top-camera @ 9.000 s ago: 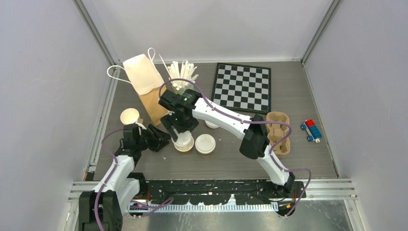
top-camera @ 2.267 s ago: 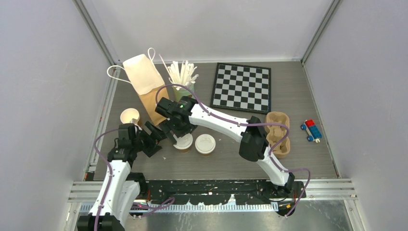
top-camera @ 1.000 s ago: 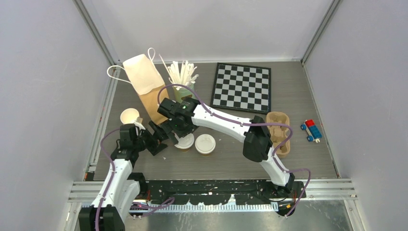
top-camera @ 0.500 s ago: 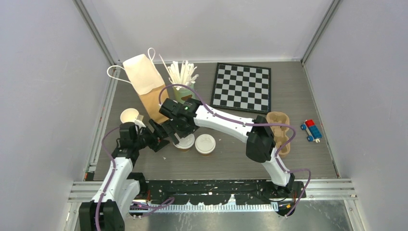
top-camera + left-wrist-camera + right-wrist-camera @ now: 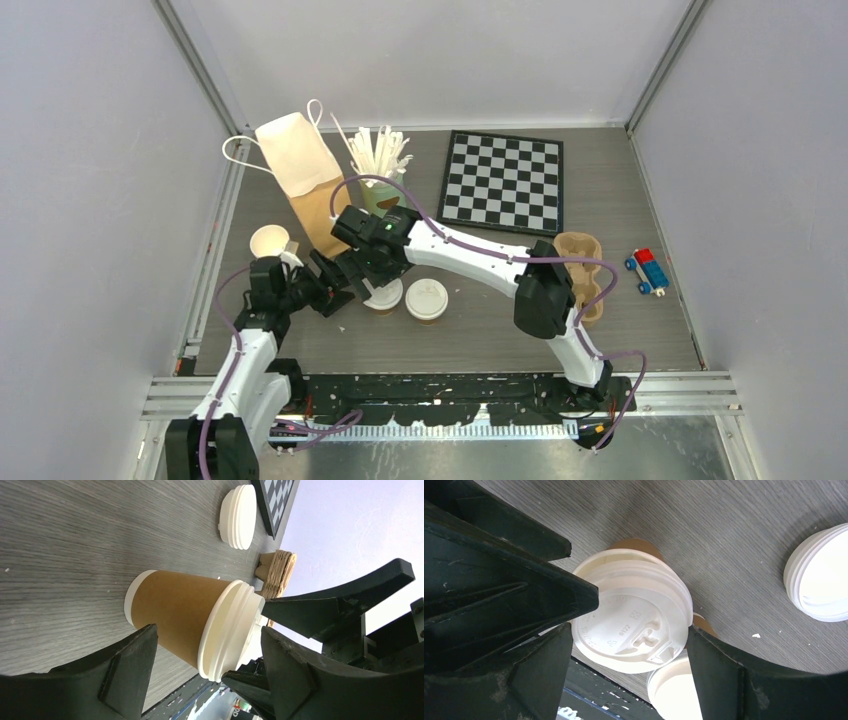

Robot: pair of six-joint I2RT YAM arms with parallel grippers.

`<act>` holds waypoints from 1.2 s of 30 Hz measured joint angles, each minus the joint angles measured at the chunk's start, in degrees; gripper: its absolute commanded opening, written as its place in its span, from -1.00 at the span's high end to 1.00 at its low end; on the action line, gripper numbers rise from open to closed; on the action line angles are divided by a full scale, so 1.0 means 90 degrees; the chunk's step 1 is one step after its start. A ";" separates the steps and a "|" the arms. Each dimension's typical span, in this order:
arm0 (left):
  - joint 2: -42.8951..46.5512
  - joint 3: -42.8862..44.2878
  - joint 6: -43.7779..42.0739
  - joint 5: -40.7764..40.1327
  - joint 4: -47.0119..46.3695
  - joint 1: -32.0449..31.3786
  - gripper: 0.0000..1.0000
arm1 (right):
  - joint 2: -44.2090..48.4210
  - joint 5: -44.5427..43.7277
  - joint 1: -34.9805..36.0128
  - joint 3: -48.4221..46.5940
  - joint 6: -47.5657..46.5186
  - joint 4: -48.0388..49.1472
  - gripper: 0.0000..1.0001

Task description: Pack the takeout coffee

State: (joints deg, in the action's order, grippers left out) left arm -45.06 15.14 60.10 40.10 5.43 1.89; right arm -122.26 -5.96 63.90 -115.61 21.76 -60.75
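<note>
Where both arms meet, left of the middle of the table (image 5: 480, 335), one lidded cup (image 5: 175, 612) stands upright, a tan paper body with a white plastic lid on top. The right gripper (image 5: 629, 630) hangs over it with jaws spread wide to either side of the lid; whether the pads touch the rim cannot be told. The left gripper (image 5: 208, 630) sits at the same cup from the left, low and side-on, jaws well apart and holding nothing. Whether it touches the cup wall cannot be told either. Just to the right stands a second lidded cup (image 5: 427, 299), apart from the first. A third, open cup (image 5: 270, 241) sits by the left edge, showing its cream inside. That makes three cups, two of them lidded, plus one loose lid (image 5: 239, 516) lying near the chessboard (image 5: 503, 182). At the back a mint-green can (image 5: 385, 197) holds a bunch of white sticks (image 5: 380, 150), just beside a brown paper bag (image 5: 320, 215) with white handles; what the bag holds is not visible. One brown pulp tray (image 5: 575, 250) lies to the right, partly behind the right arm's elbow. One red-and-blue toy car (image 5: 647, 271) sits near the right wall. Bare tabletop shows in front of the two lidded cups toward the near rail, and between the second lidded cup and the tray.
</note>
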 measured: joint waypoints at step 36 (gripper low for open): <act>-0.0143 0.0427 -0.0583 -0.1226 0.1591 -0.0005 0.23 | 0.0092 -0.0029 0.0002 0.0095 0.0000 0.0126 -0.82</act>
State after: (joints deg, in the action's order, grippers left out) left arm -46.35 18.98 54.85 29.06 19.75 1.85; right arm -121.43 -6.22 63.92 -114.76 21.76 -59.61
